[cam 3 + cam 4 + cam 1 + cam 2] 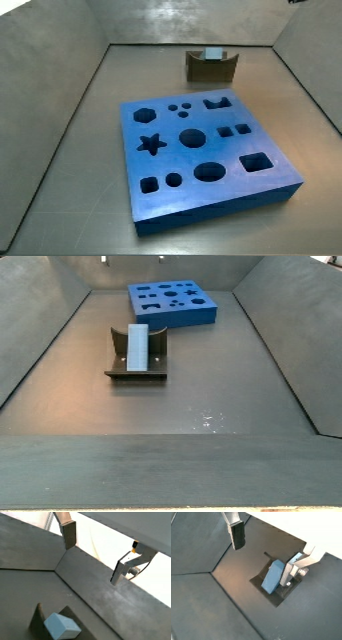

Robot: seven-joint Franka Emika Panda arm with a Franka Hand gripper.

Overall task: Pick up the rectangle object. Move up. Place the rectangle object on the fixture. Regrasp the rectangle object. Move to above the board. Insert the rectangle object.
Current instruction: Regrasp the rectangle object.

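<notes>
A small light blue-grey rectangular block, the rectangle object (138, 346), lies in the dipped middle of the fixture (115, 354), a small dark brown open-topped holder with raised side walls. In a side view the block runs lengthwise along the holder's channel, its long edges just inside the walls. In another side view only its end (211, 53) shows between the two wall tops of the holder (210, 67).

The board (201, 150), a thick bright-blue square slab with dark star, round, square and hexagon holes, sits flat on the grey floor, well apart from the holder. Bare floor (201, 396) lies open around the holder on all sides, and sloping grey walls (40, 336) enclose the bin.

The gripper (264, 547) is empty and hangs above the holder, its two flat silver fingers (237, 534) spread wide with nothing between them. In a wrist view the block (273, 576) lies just beside one finger (290, 572), below it. In the other wrist view the gripper (93, 554) shows against floor and wall, with the block's end (61, 626) near the frame edge. The gripper appears in only one side view, just its fingertips at the top edge.
</notes>
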